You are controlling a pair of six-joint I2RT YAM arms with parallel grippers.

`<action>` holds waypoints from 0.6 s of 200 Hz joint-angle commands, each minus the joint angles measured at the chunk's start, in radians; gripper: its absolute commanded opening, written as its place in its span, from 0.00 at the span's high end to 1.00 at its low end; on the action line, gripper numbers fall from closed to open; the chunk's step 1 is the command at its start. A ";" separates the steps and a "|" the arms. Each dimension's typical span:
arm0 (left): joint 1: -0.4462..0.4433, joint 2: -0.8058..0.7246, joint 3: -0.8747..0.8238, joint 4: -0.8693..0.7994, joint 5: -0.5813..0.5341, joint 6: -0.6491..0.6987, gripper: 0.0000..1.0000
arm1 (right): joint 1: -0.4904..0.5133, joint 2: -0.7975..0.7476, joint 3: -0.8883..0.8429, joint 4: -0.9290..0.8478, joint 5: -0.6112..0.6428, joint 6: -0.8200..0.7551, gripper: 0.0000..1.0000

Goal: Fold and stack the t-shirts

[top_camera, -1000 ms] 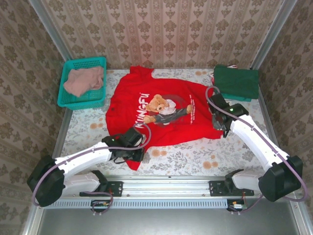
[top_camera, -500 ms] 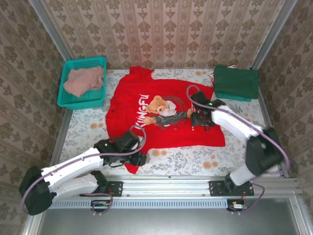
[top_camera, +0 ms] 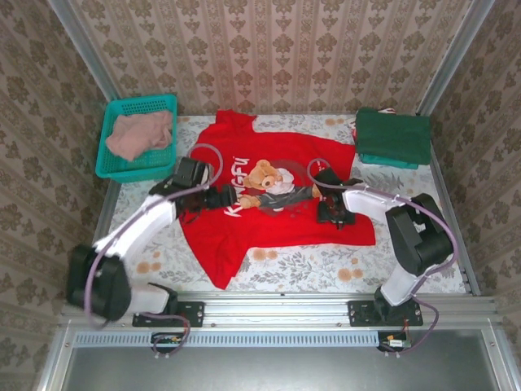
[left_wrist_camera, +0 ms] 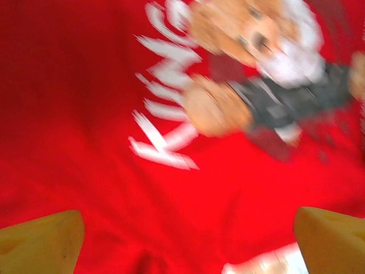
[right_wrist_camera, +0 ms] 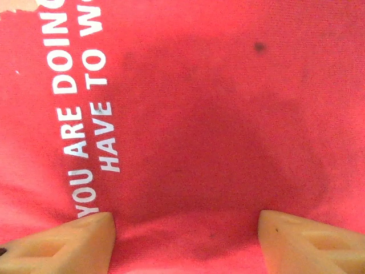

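Note:
The red t-shirt [top_camera: 269,220] with its teddy-bear and white "KUNGFU" print lies spread on the table's middle. My left gripper [top_camera: 218,198] hangs open over the shirt's left part, beside the lettering; its yellow fingertips [left_wrist_camera: 40,240] stand wide apart above red cloth [left_wrist_camera: 85,85]. My right gripper [top_camera: 332,213] is open and low over the shirt's right part, its fingertips [right_wrist_camera: 63,240] pressing near the cloth [right_wrist_camera: 217,131] by small white text. A dusty pink shirt [top_camera: 140,134] lies crumpled in the basket. Dark green folded shirts [top_camera: 394,136] are stacked at the back right.
The teal mesh basket [top_camera: 110,169] stands at the back left. The floral tablecloth [top_camera: 326,261] shows bare along the front. Metal frame rails [top_camera: 452,212] edge the table on the left and right.
My left arm swung from the shirt's lower hem up and back to its left side by the print. My right gripper moved left from the shirt's right edge onto the cloth and lowered.

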 commanded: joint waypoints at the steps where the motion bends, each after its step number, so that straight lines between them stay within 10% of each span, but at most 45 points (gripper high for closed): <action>1: 0.049 0.144 0.051 0.026 0.003 0.050 0.08 | 0.010 -0.017 -0.046 0.002 -0.007 0.043 0.32; 120: 0.041 -0.198 -0.398 -0.089 0.002 -0.061 0.14 | 0.013 -0.232 0.004 -0.147 -0.061 -0.009 0.26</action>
